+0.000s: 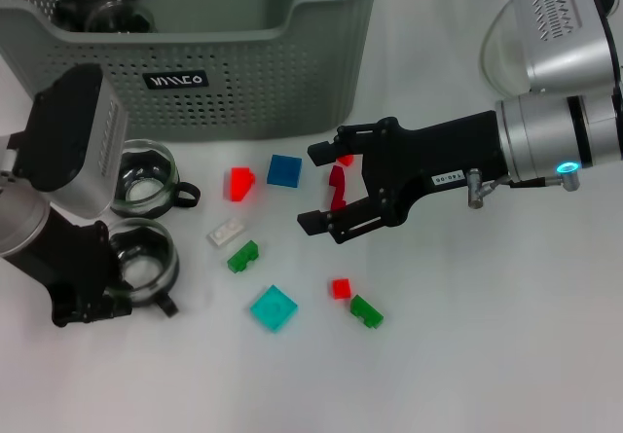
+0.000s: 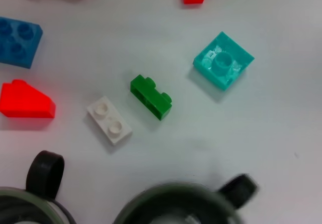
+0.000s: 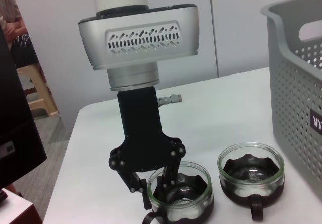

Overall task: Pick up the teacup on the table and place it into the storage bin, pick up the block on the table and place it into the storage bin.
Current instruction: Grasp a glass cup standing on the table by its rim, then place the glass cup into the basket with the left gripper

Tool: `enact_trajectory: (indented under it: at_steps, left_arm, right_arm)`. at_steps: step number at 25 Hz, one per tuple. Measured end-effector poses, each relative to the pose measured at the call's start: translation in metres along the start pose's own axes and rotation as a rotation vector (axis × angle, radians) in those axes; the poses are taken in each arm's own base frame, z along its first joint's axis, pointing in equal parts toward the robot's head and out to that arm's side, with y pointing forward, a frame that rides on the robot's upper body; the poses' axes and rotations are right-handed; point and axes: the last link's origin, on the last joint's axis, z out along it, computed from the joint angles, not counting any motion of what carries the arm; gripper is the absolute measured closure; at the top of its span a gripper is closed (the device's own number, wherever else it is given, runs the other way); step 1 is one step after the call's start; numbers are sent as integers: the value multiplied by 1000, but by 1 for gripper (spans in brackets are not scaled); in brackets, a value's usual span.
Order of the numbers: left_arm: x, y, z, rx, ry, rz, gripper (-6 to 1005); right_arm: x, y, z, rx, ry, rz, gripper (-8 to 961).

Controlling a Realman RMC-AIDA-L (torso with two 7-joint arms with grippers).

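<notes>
Big grey-green plastic storage bin (image 1: 243,73): matt, sides full of small holes. Two clear glass teacups w/ black handles (image 1: 146,180) (image 1: 146,258): shiny, see-through, smooth. Small plastic blocks look hard & smooth: blue square block (image 1: 284,170) matt; bright red sloped block (image 1: 238,183) glows a bit, half see-through; white flat block (image 2: 109,120) matt w/ round studs; teal square block (image 2: 223,60) clear & glossy; green block (image 2: 151,96) a bit shiny. White table top (image 1: 467,355): smooth, matt. Right gripper (image 1: 326,188): black matt plastic-looking fingers; arm behind it silver, smooth, soft shine like metal.
</notes>
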Motion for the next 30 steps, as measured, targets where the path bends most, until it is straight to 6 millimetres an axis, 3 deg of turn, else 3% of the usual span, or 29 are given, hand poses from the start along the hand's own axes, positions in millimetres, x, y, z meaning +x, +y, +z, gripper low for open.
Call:
enact_trajectory:
  at_steps: [1,7,11,20,25,30]
  left_arm:
    - [0,0,0,0,0,0,738]
    - [1,3,-2,-13,17,-3,953]
    - [3,8,-9,-43,75,-15,954]
    - [4,13,-58,-9,349,-123,957]
    - [12,7,-83,34,519,-159,956]
    - [17,-15,-128,164,730,-211,957]
  right_arm:
    - [0,0,0,0,0,0,6]
    - [1,0,0,2,0,3,7]
    - [2,1,-1,1,-1,7,7]
    - [10,0,-6,7,29,4,6]
    - [16,2,-10,-6,65,4,6]
    - [19,4,-13,-26,84,7,6]
